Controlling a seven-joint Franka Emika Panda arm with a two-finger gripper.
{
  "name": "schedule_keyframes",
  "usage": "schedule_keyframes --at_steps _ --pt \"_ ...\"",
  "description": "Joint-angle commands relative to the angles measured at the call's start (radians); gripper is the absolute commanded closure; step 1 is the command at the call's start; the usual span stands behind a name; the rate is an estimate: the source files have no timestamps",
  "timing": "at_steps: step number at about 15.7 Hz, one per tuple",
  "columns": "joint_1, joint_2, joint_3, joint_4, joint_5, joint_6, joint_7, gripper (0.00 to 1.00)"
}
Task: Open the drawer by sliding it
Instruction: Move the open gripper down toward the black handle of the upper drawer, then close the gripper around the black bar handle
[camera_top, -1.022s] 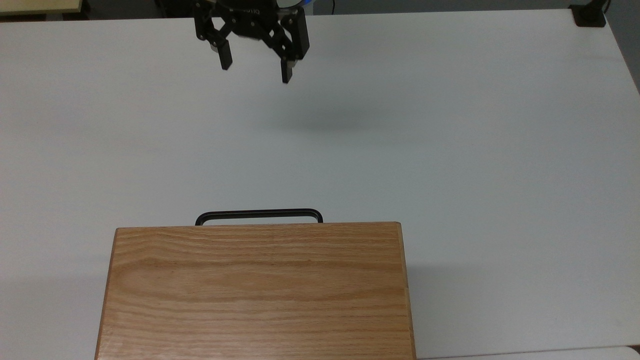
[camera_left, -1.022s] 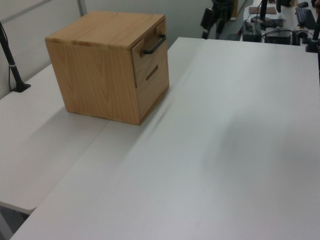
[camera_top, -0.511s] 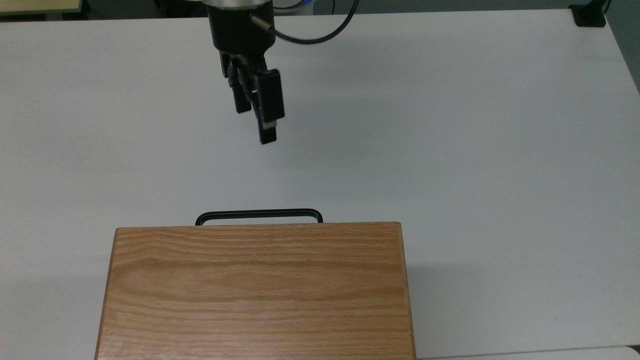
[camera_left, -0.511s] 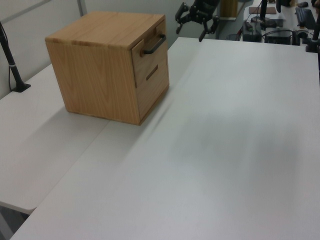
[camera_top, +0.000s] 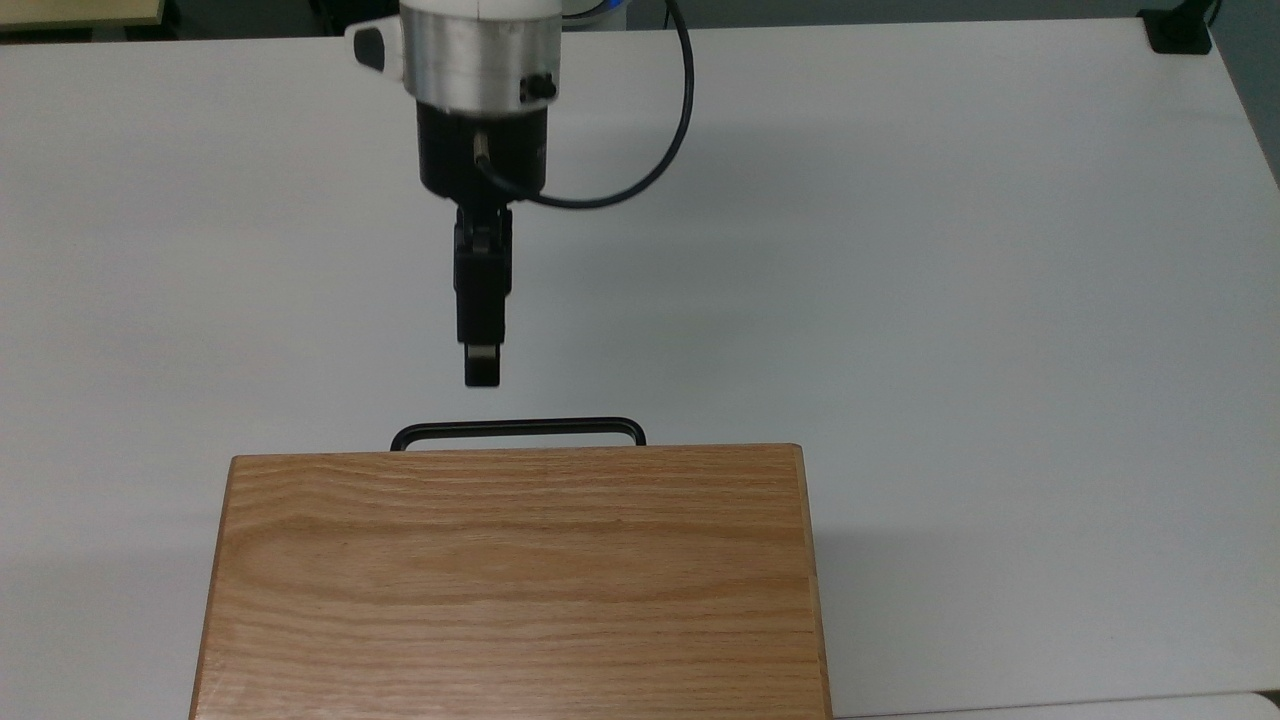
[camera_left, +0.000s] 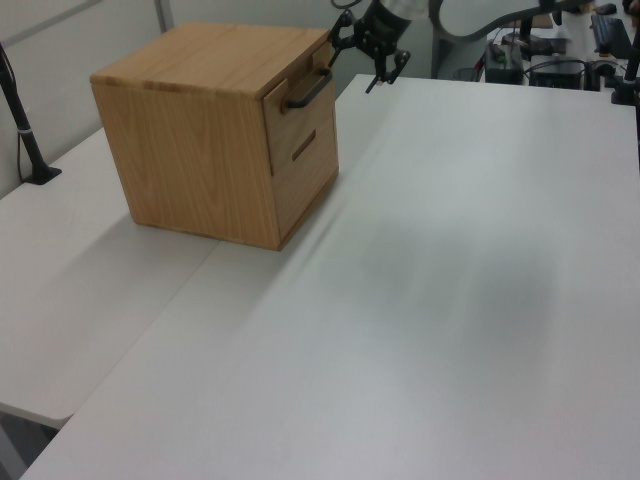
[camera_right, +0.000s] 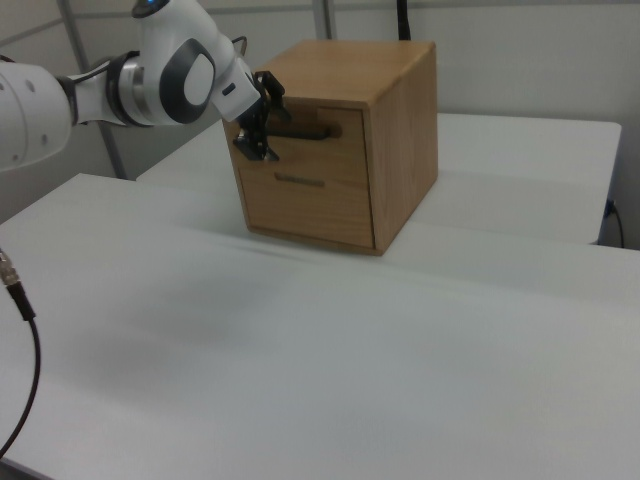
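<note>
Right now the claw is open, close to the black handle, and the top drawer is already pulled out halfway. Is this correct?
Not quite. The drawer is not pulled out; in the left view its front sits flush with the cabinet. The rest holds: the claw is open, close to the black handle.

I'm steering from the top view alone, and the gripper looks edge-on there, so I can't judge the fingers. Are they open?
Observer: Yes. In the left view the gripper is open, with its fingers spread apart.
Operator: Is it at the handle's height?
Observer: In the right view the handle sits about level with the gap between the fingers, one finger higher and one lower.
Operator: Is the drawer shut?
Observer: In the right view the drawer front looks closed against the cabinet.
</note>
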Motion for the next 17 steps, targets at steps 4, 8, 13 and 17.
schedule_keyframes --at_steps 4,8,13,17 --pt "0.008 0.127 -0.008 0.147 -0.022 0.113 0.062 0.2" --pt "0.022 0.155 -0.007 0.144 -0.037 0.152 0.061 0.29" --pt "0.022 0.147 -0.007 0.108 -0.042 0.152 0.049 0.52" --pt "0.016 0.136 -0.005 0.105 -0.034 0.152 0.013 0.73"
